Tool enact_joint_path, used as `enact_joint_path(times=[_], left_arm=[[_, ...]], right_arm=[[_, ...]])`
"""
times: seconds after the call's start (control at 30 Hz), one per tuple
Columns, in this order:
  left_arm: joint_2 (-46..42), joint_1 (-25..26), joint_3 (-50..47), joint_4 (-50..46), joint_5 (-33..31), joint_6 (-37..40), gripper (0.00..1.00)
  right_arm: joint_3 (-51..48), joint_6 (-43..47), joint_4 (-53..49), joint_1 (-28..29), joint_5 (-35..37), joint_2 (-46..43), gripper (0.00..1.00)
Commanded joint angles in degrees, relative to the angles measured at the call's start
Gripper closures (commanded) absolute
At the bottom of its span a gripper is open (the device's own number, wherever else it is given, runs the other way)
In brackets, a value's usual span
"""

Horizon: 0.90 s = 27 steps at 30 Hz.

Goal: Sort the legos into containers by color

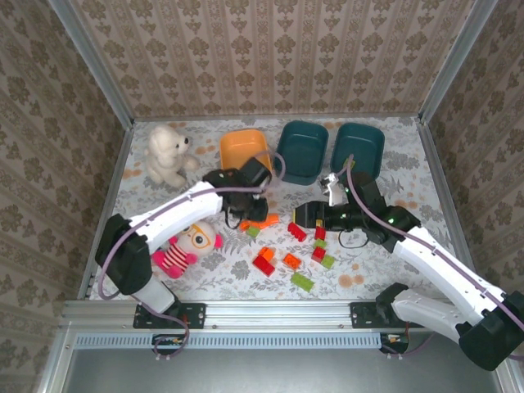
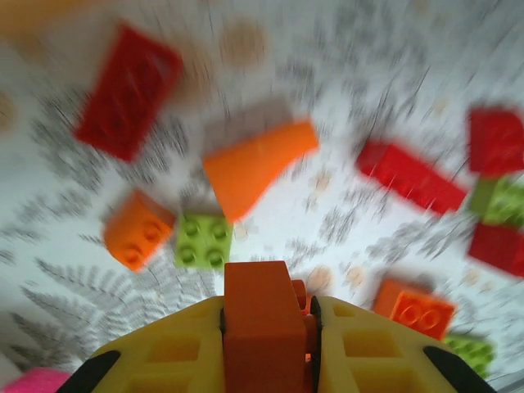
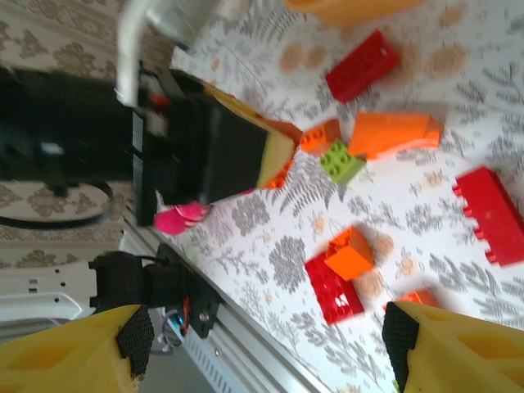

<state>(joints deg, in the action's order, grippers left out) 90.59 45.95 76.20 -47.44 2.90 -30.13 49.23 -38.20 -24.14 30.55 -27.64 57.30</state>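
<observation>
My left gripper (image 2: 266, 304) is shut on an orange lego (image 2: 264, 327), well above the table; from above it (image 1: 244, 214) hangs over the left end of the pile. Below it lie a green lego (image 2: 201, 240), an orange sloped lego (image 2: 258, 166) and a red one (image 2: 128, 90). My right gripper (image 1: 304, 214) stands open over the right of the pile, nothing between its fingers (image 3: 135, 340); under it lies a red lego (image 3: 332, 291). The orange container (image 1: 246, 150) and two teal containers (image 1: 302, 150) (image 1: 358, 149) stand at the back.
A white plush bear (image 1: 167, 153) sits at the back left. A pink striped plush doll (image 1: 188, 243) lies beside the left arm. More red, orange and green legos are scattered toward the near rail (image 1: 270, 311), among them a green one (image 1: 302, 282).
</observation>
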Motion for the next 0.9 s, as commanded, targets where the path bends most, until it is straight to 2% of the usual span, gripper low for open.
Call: enact_joint_path(times=[0.0,0.23,0.4,0.5,0.63,0.87], left_arm=[[1.82,-5.99,6.44,-3.77,-0.02,2.90,0.82],[19.15,-16.97,25.66,-2.55,4.26,6.45,0.82],[34.14,-19.43,41.44,-6.70,4.44,8.77,0.83],[40.77,-21.29,47.92,-8.35,4.32,9.03,0.83],[46.02,-22.20,50.69,-8.35,5.26,8.05,0.83],[49.15,-22.29,51.17,-7.91,8.00,7.18,0.78]], right_arm=[[3.45,-1.08,6.19,0.17,2.90,1.72,0.22],[9.24,-0.68,13.36,0.04,11.22,8.41,0.13],[14.48,-0.52,12.83,-0.75,14.06,14.14,0.02],[17.56,-1.50,10.29,-1.17,14.37,17.48,0.00],[21.87,-0.15,3.13,-1.43,13.47,20.67,0.00],[20.64,4.44,-5.21,-1.72,17.33,19.11,0.00]])
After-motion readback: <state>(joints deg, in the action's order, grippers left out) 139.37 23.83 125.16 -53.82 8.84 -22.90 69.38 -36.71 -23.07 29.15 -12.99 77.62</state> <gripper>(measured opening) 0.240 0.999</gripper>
